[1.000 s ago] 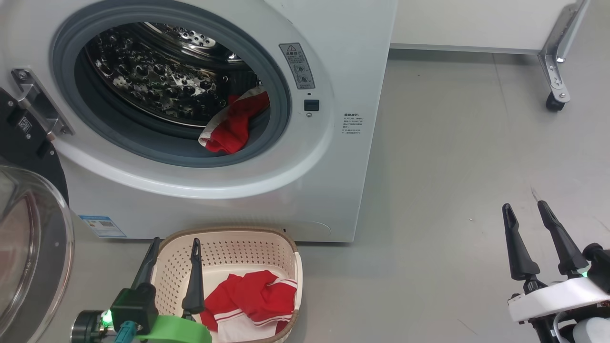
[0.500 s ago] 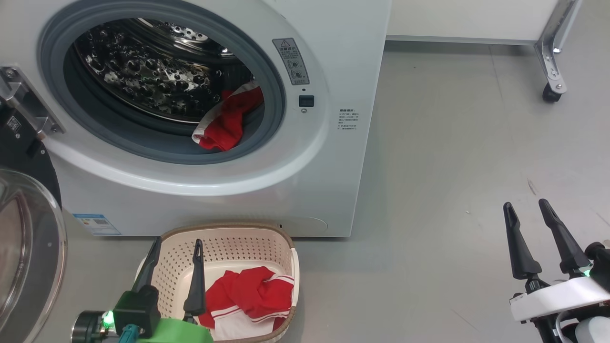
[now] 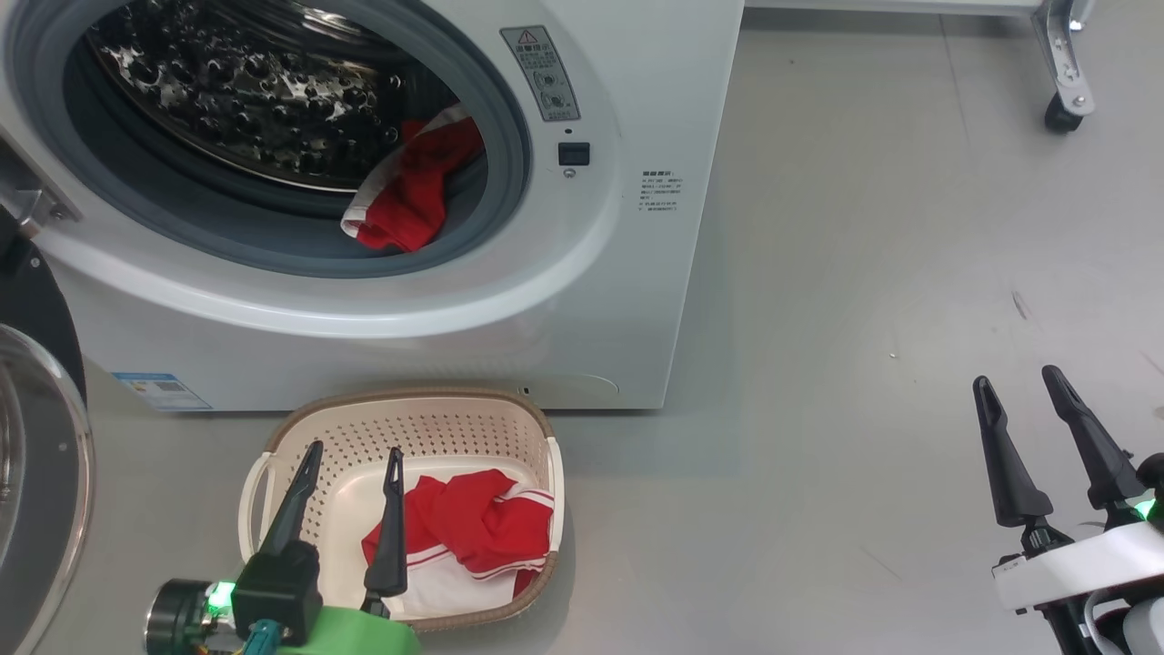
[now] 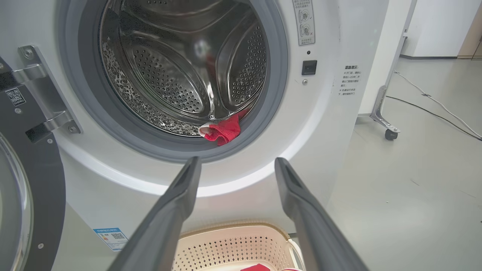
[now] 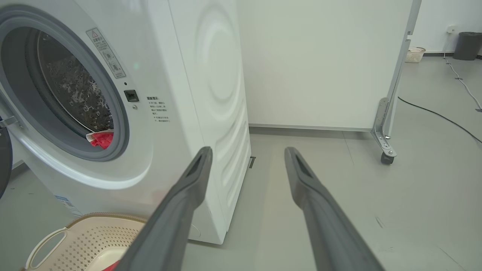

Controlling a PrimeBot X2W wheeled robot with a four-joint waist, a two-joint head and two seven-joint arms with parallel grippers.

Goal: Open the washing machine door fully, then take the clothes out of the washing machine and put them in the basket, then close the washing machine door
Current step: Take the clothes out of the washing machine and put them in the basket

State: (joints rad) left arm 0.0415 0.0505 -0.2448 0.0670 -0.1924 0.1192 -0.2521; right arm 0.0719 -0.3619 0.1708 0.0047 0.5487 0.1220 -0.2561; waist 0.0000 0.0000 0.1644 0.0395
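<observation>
The door [image 3: 36, 437] hangs swung wide at the washer's [image 3: 637, 300] left, so the drum mouth [image 3: 255, 118] stands open to reach; a red cloth [image 3: 405, 196] lies on its lower right lip; the basket [image 3: 409, 398] sits just before the washer's foot, blocking low approach; rightward the floor [image 3: 864, 364] runs open to a castor [image 3: 1059, 114].

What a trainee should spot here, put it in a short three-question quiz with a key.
1. True or false: the washing machine door stands open.
2. Red-and-white clothes lie: A) only in the drum; B) only in the basket; C) in both.
3. Which hand hovers over the basket, and does it hold anything?
Key: 1 true. 2 C: one garment in the drum, another in the basket. 3 The left hand, open and empty; the right hand is open over bare floor.
</observation>
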